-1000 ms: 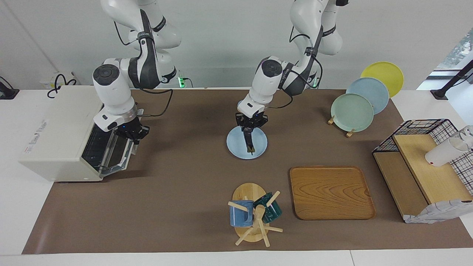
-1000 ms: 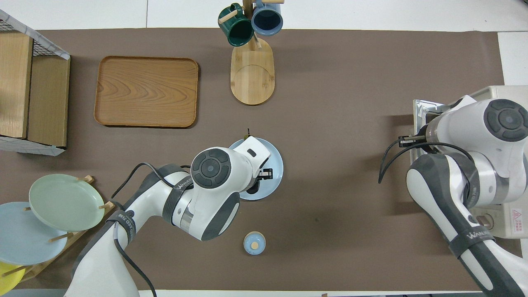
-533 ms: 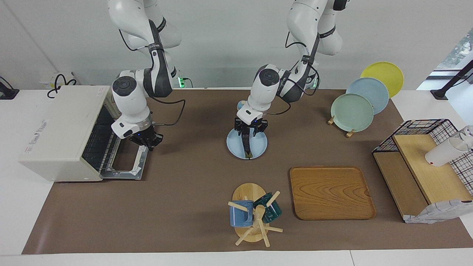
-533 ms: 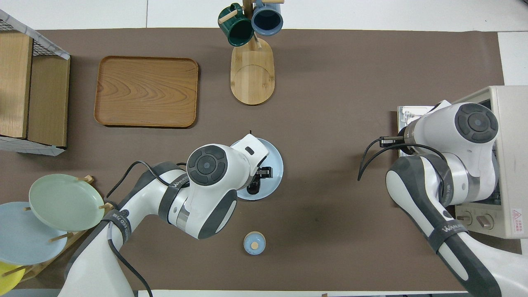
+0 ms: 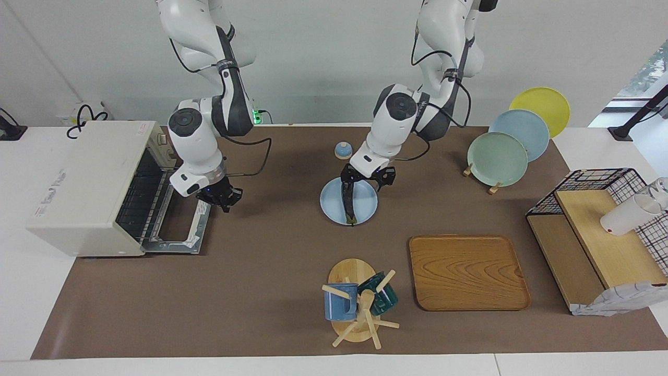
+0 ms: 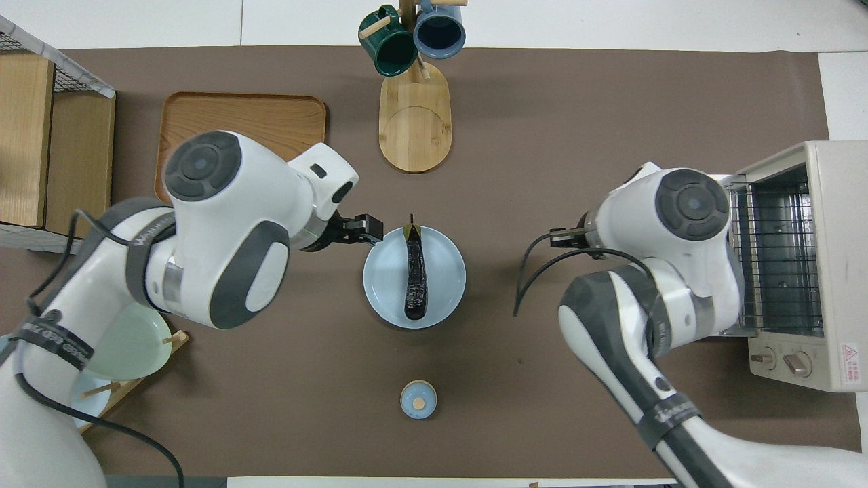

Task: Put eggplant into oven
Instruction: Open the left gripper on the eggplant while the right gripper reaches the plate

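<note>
The eggplant [image 5: 348,204] [image 6: 414,281], long and dark, lies loose on a light blue plate [image 5: 365,209] [image 6: 380,288] in the middle of the mat. My left gripper [image 5: 368,181] [image 6: 369,229] hangs open well above the plate's rim, clear of the eggplant. The off-white oven [image 5: 83,183] [image 6: 831,203] stands at the right arm's end of the table, its door [image 5: 180,235] folded down flat and the wire rack [image 6: 776,257] showing. My right gripper [image 5: 222,198] is shut and empty, over the mat beside the door's handle edge; the overhead view shows part of it beside the wrist.
A small blue lid [image 5: 343,150] [image 6: 418,398] sits nearer to the robots than the plate. A mug tree [image 5: 360,305] and a wooden tray [image 5: 467,271] lie farther out. A plate rack [image 5: 498,159] and a wire shelf [image 5: 600,230] stand at the left arm's end.
My left gripper opened, let go of the eggplant on the plate and lifted off toward the left arm's end. My right gripper swung the oven door down flat, then drew away from it.
</note>
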Controlling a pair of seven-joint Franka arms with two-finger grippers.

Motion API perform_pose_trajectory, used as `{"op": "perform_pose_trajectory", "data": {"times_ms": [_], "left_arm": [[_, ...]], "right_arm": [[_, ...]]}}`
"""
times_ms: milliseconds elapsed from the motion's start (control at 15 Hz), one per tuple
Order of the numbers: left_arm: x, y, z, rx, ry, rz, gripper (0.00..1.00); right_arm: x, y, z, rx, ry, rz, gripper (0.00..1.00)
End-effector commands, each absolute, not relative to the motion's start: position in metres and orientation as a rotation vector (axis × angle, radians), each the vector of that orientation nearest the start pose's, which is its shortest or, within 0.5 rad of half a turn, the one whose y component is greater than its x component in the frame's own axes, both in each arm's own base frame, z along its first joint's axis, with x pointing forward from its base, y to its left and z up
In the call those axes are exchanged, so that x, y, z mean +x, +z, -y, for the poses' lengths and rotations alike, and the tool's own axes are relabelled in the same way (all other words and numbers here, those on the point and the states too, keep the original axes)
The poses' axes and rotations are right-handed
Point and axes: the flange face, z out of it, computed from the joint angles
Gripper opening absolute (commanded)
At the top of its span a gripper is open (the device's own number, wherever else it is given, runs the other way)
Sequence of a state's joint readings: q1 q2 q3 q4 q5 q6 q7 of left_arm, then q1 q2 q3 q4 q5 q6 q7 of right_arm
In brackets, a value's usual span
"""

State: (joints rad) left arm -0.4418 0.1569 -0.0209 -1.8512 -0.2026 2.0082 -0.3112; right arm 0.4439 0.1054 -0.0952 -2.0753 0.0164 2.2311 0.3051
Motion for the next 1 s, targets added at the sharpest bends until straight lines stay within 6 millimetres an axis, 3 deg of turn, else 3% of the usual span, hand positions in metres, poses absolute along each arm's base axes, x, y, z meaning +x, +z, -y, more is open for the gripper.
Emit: {"op": "perform_pose_trajectory", "data": {"times_ms": [0, 133, 200, 333, 400, 533, 667, 933], "left_arm": [[0.562, 0.469, 0.226, -3.318, 0.145, -0.159, 1.00], [0.579, 0.481, 0.182, -3.321, 0.141, -0.204, 1.00], [0.584, 0.486, 0.165, -3.322, 0.140, -0.216, 1.00], [0.590, 0.488, 0.131, -3.306, 0.138, -0.240, 1.00], [0.591, 0.490, 0.119, -3.303, 0.138, -0.239, 1.00], [0.594, 0.500, 0.098, -3.282, 0.132, -0.235, 1.00], [0.595, 0.516, 0.092, -3.233, 0.128, -0.256, 1.00], [0.585, 0.555, 0.068, -3.178, 0.130, -0.230, 1.00]], "right_arm": [[0.518, 0.409, -0.304, -3.092, -0.101, 0.017, 0.00], [0.515, 0.430, -0.364, -3.095, -0.103, -0.073, 0.03], [0.510, 0.433, -0.408, -3.098, -0.100, -0.049, 0.05], [0.496, 0.417, -0.492, -3.100, -0.109, -0.087, 0.09], [0.492, 0.402, -0.516, -3.096, -0.125, -0.136, 0.13], [0.483, 0.391, -0.539, -3.032, -0.221, -0.098, 0.27], [0.471, 0.362, -0.537, -3.082, -0.255, 0.042, 0.27], [0.459, 0.340, -0.537, -3.133, -0.279, 0.251, 0.27]]}}
